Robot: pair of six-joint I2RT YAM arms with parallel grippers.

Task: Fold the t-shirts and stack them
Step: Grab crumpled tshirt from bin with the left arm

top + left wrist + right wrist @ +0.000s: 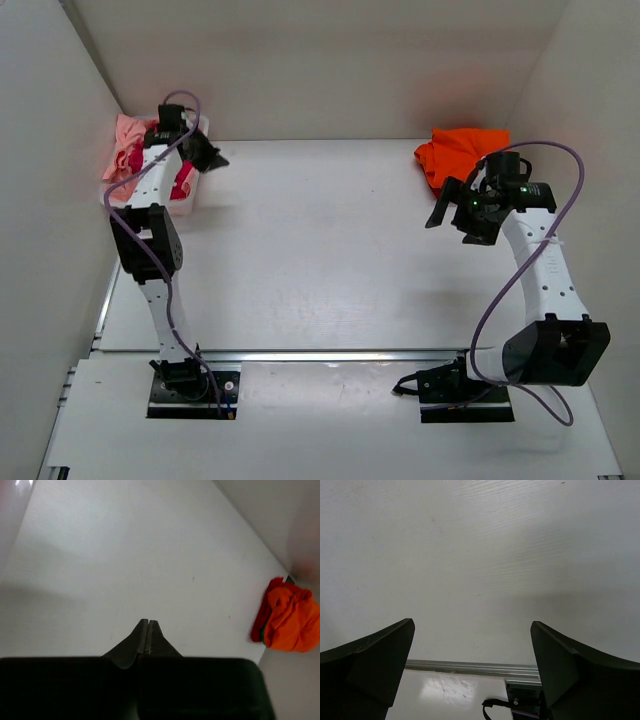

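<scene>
An orange t-shirt lies bunched at the back right of the table; in the left wrist view this orange t-shirt shows a red edge under it. Salmon pink cloth and a magenta t-shirt sit in the white tub at the back left. My left gripper hovers beside the tub, shut with nothing in it; its fingers press together over bare table. My right gripper hangs just in front of the orange t-shirt, open and holding nothing, its fingers wide apart.
White walls close the table on the left, back and right. A metal rail runs along the near edge, with the arm base and a cable beside it. Purple cables loop from both arms.
</scene>
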